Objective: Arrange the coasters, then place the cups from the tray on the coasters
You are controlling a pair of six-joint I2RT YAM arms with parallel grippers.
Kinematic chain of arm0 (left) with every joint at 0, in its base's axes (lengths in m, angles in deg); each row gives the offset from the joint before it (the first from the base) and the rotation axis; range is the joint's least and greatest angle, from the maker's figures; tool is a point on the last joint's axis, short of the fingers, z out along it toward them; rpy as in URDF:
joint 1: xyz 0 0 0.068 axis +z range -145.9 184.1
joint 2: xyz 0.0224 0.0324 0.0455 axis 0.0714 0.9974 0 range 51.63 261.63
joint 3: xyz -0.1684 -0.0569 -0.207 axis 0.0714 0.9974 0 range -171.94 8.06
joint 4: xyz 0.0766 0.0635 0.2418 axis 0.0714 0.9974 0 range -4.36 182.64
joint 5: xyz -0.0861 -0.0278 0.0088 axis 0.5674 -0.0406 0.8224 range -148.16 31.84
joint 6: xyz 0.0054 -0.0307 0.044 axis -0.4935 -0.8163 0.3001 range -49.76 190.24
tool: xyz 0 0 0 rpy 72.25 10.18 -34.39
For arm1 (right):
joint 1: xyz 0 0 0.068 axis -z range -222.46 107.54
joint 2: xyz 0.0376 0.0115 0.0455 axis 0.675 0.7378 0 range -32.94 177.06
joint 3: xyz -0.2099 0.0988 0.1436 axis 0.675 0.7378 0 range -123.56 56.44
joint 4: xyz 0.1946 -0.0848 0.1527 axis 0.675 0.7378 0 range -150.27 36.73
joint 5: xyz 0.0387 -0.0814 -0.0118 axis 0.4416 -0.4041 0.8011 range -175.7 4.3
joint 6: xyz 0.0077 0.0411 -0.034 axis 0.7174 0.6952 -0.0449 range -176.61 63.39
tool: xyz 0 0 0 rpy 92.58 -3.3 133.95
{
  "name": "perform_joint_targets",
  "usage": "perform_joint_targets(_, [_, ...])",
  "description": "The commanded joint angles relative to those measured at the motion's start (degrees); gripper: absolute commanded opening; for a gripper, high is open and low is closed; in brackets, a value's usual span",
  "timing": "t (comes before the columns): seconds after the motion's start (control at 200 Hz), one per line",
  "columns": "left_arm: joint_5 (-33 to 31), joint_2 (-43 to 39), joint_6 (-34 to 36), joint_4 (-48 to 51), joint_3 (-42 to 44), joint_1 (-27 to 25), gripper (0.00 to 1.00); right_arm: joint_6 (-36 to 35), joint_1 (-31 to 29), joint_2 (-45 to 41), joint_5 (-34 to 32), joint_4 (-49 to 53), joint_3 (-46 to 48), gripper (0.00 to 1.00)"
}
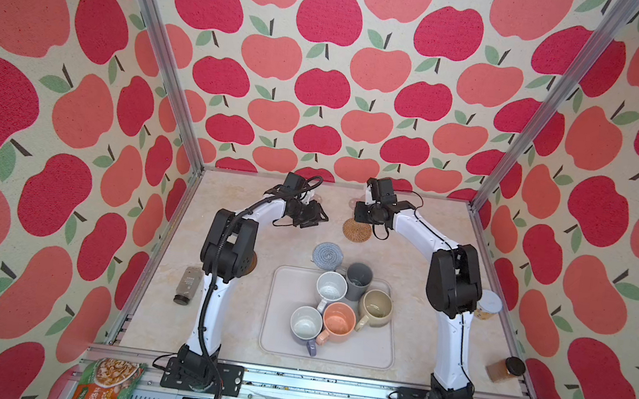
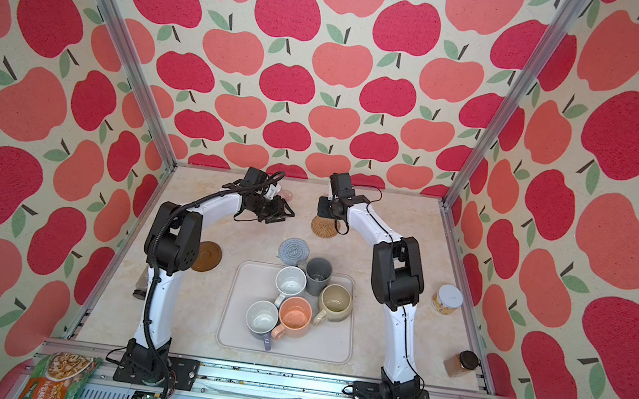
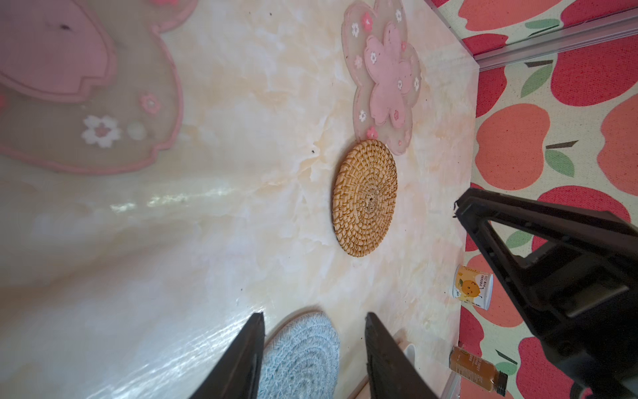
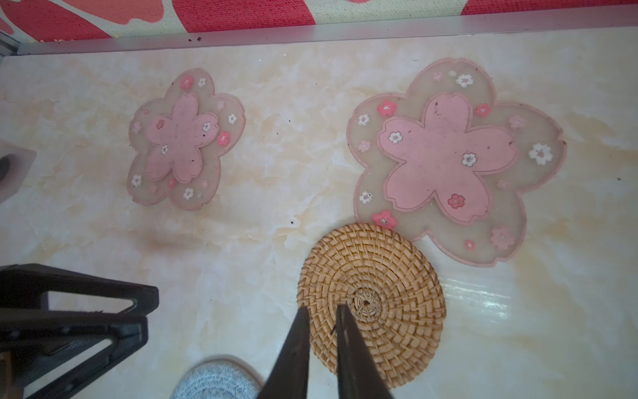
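While the coasters are not yet spaced out, we treat arranging them as the step in hand. Starting from the left, the dark brown disc point(image 2: 207, 256) lies beside the left arm's elbow, well apart from the other coasters. We judge that it needs bringing toward them. The left hand point(image 3: 315, 316) hovers above the worktop point(image 1: 234, 323), jaws parted and nothing between them. It points toward the centre, with the blue-grey coaster point(image 1: 328, 254) beyond its fingertips. One pink flower coaster point(image 4: 184, 138) lies alone near the back wall. The rattan coaster point(image 4: 386, 293) touches the edge of the second pink flower coaster point(image 4: 452, 159). We therefore advise sliding it clear so that each coaster has room for a cup. We press lightly and drag flat, because the weave may snag. The right hand point(image 4: 323, 309) points down over the rattan coaster, tips near its centre, jaws slightly parted. We cannot tell whether they pinch the weave. The cups point(image 1: 338, 321) all stand in the tray point(image 1: 279, 329), toward the front.
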Motion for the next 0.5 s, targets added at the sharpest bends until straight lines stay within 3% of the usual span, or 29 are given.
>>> perform_joint_targets(0.0, [-0.6, -2.3, 0.5, -0.7, 1.7, 0.7, 0.49, -1.8, 0.1, 3.4, -0.6, 4.4, -0.6, 0.16])
perform_joint_targets(0.495, [-0.2, -3.8, 0.0, -1.6, 3.0, 1.1, 0.49, -3.5, 0.1, 0.9, -2.8, 4.6, 9.5, 0.15])
